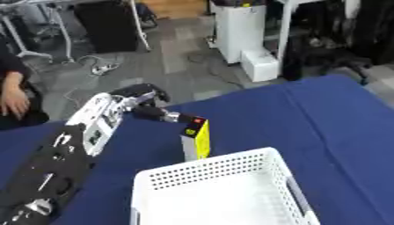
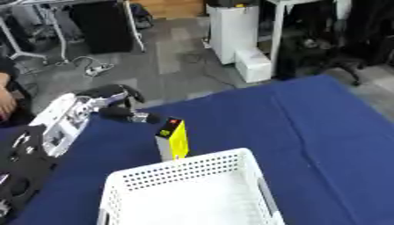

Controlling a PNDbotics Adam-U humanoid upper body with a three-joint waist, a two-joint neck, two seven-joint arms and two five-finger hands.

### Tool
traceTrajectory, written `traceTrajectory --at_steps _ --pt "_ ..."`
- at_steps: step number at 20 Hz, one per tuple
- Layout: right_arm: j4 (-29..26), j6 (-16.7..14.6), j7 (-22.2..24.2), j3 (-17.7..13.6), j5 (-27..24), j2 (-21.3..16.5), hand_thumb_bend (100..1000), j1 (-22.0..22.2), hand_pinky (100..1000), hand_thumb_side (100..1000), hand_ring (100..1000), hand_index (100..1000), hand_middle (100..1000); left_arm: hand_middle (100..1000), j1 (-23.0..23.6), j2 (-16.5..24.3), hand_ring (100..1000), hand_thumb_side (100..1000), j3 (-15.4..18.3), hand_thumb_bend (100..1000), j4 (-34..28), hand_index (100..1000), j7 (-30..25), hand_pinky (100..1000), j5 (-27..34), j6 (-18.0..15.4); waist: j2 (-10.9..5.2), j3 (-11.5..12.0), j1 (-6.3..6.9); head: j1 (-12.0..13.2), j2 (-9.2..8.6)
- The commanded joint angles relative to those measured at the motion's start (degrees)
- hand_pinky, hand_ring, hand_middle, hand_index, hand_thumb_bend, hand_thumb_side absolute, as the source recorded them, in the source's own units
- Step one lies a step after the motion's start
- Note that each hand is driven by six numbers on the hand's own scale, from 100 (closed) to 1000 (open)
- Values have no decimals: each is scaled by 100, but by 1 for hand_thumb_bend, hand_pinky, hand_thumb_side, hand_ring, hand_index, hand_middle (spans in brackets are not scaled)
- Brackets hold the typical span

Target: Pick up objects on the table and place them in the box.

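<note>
Box (image 1: 223, 189), a white perforated basket, sits at the near edge of the blue tabletop (image 1: 323, 123) and shows nothing inside. Just beyond its far rim stands the yellow carton (image 1: 197, 139), upright, a red mark on its dark top. The left hand (image 1: 146, 105) reaches in from the left, and a finger (image 1: 165, 116) is near the carton's top corner; the fingers do not yet touch it. The right hand is out of sight. To do this step well, the hand should probably secure both faces before lifting, then clear the rim and lower the carton inside.
</note>
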Motion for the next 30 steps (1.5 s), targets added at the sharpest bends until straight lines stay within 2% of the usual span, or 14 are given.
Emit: traceTrajectory --at_steps 1,10,15,16,18,25,30 --pt "-74 3 -61 10 81 -120 100 -77 150 1000 246 403 270 824 -249 -5 771 1000 130 920 151 852 -120 514 -109 52 -48 -17 -21 -58 -103" --pt "-74 30 -208 81 215 -93 100 -141 151 1000 245 404 270 802 -453 -191 793 1000 162 940 532 813 -470 498 -441 49 -54 -97 -6 -73 -104" --pt "-74 79 -280 84 270 -84 100 -169 152 1000 245 405 270 761 -541 -310 761 993 107 939 553 776 -718 371 -608 21 -62 -127 5 -57 -80" --pt "-74 90 -291 86 281 -82 100 -174 152 1000 245 405 270 764 -557 -321 764 999 97 940 555 777 -755 377 -647 14 -64 -131 7 -55 -53" --pt "-74 119 -317 88 299 -82 100 -187 153 1000 244 406 270 751 -587 -330 759 947 83 897 572 767 -830 370 -741 4 -71 -142 18 -39 66" --pt "-74 190 -395 87 359 -85 100 -227 154 1000 244 407 270 749 -642 -396 761 915 128 917 771 765 -961 385 -1038 -22 -70 -170 39 21 455" --pt "-74 212 -404 93 388 -86 100 -235 154 1000 244 407 269 742 -673 -470 759 914 180 916 960 760 -947 382 -1192 -21 -64 -175 44 -2 581"
